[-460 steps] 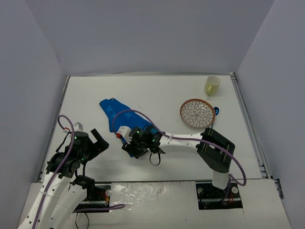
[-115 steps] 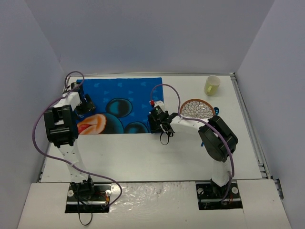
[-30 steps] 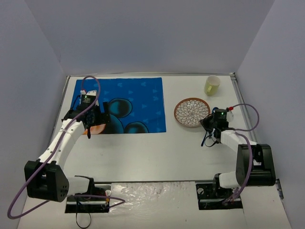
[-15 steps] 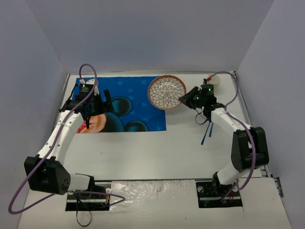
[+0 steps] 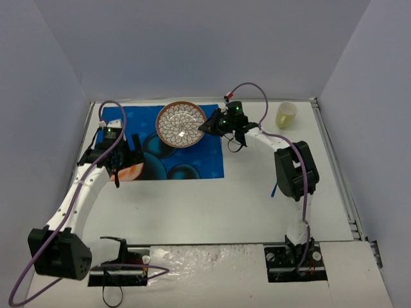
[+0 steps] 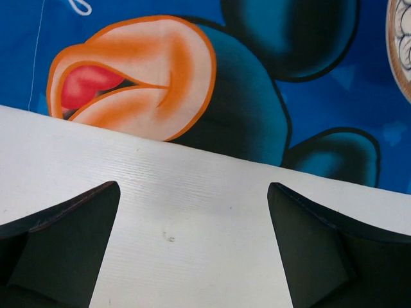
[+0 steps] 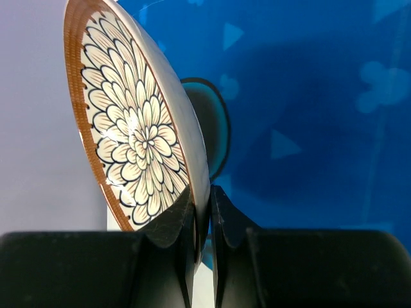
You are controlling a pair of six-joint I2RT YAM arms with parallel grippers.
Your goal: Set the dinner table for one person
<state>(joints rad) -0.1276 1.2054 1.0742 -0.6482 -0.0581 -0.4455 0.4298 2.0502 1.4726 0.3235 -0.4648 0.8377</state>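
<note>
A blue cartoon placemat (image 5: 192, 157) lies spread at the back left of the white dinner table (image 5: 225, 199). My right gripper (image 5: 205, 126) is shut on the rim of a brown-rimmed flower-pattern plate (image 5: 182, 124) and holds it tilted above the mat's far right part; in the right wrist view the plate (image 7: 138, 135) stands on edge between my fingers (image 7: 168, 224). My left gripper (image 6: 192, 240) is open and empty over bare table at the mat's (image 6: 321, 83) near edge, at the left in the top view (image 5: 126, 157).
A pale yellow cup (image 5: 286, 115) stands at the back right corner. A thin blue utensil (image 5: 274, 188) lies on the table partly under the right arm. The plate's edge shows at the right of the left wrist view (image 6: 399, 45). Grey walls surround the table.
The right gripper has carried the plate leftward from the mat's right edge to above the mat. The left gripper has moved toward the back of the table, to the mat's near left.
</note>
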